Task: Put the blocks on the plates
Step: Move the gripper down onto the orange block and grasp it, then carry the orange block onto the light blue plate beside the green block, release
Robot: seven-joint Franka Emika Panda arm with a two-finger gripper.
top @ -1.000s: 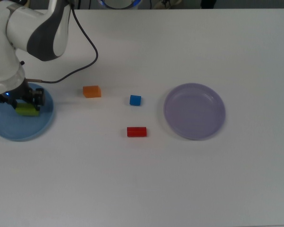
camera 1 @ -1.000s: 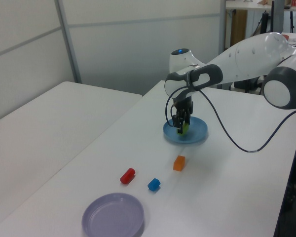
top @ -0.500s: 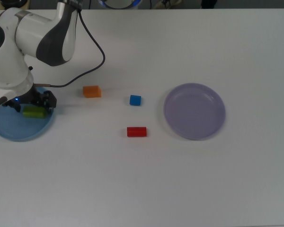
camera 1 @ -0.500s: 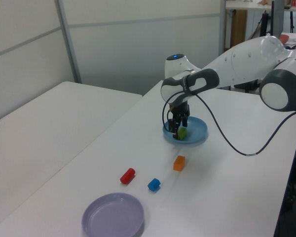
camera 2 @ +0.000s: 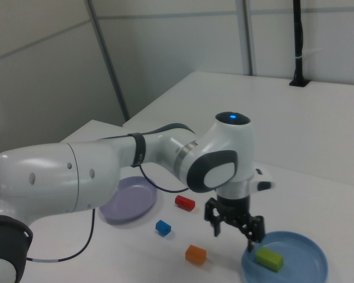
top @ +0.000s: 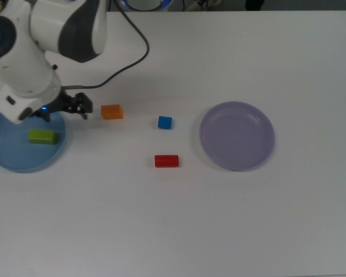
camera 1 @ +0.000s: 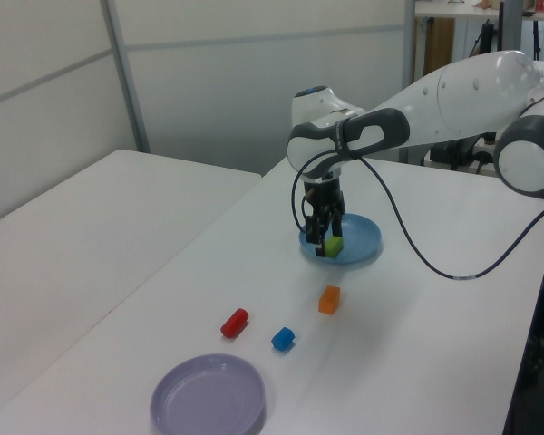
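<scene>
A green block lies flat on the light blue plate, at the top view's left. My gripper hangs open and empty above that plate's rim, between the green block and the orange block. The orange block, the blue cube and the red block rest on the white table. The lavender plate stands bare at the top view's right. In the left view the gripper partly covers the green block.
The arm's black cable loops over the table behind the orange block. The white table stretches wide toward the top view's bottom edge. A second white table stands at the left view's left.
The gripper has let go of the green block, which now lies on the blue plate. It has lifted and moved toward the top view's right, nearer the orange block.
</scene>
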